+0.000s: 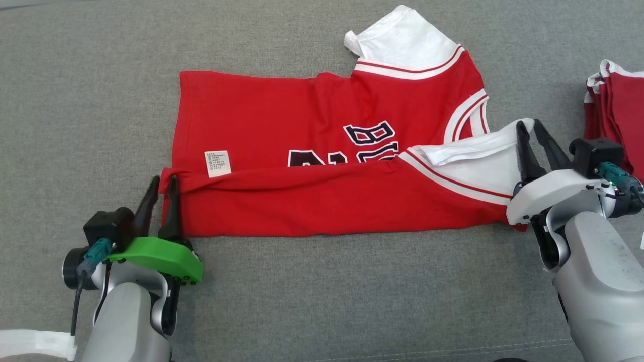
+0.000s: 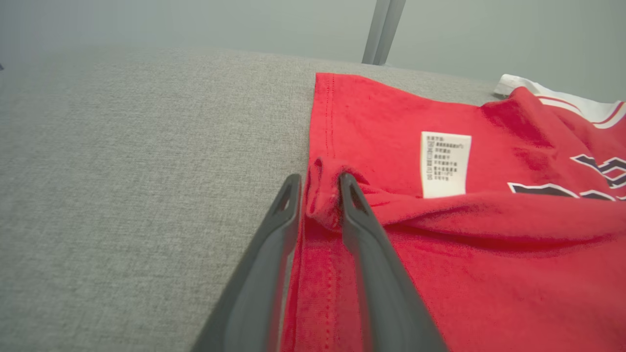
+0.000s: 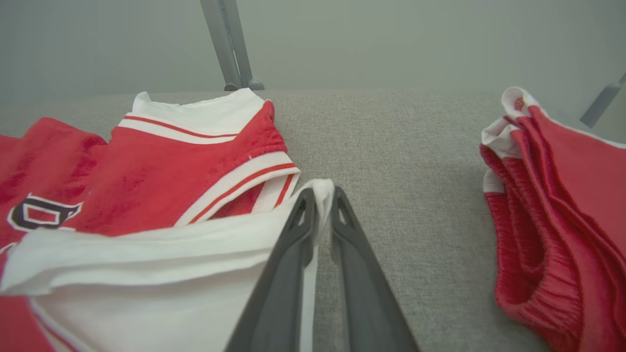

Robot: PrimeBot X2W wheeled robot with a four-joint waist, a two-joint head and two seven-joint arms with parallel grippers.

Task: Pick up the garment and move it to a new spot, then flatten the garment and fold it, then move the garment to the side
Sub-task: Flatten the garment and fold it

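The garment [image 1: 312, 201] is a red jersey with white sleeves and dark lettering, lying across the grey cloth surface [image 1: 322, 291]. Its near long edge is folded up over the body, below a white care label [image 1: 218, 163]. My left gripper [image 1: 163, 181] stands at the left hem corner, jaws slightly open, with a bunched bit of red hem [image 2: 323, 200] loose between the fingers. At the right end, my right gripper [image 1: 528, 123] is slightly open around the tip of the white sleeve [image 3: 146, 264], whose edge [image 3: 324, 188] lies between the fingers.
A pile of other red garments [image 1: 621, 100] lies at the right edge, close to my right wrist, and appears as red folds [image 3: 562, 205] in the right wrist view. A grey metal post [image 3: 227, 44] rises behind the surface. A white object [image 1: 35, 342] sits at the bottom left.
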